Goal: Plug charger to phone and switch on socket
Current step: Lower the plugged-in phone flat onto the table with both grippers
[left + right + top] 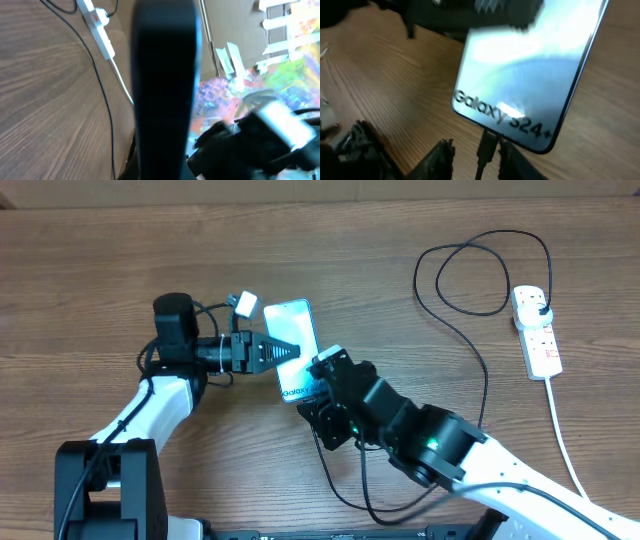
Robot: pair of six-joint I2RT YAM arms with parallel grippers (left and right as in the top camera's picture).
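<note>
Teal-screen phone point(300, 328) sitting clamped in left gripper point(290, 350), charger connector point(489, 143) touching its 6 o'clock edge.
Right gripper isn't gripping; left wrist view blurring.

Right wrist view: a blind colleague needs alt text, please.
A small black cable connector, between the fingers of the right gripper, sits at the bottom edge of a slim light-blue-screened smartphone reading Galaxy S24+, over a brown wooden table.

Top-down overhead; both wrist views close on the phone point(530, 65).
</note>
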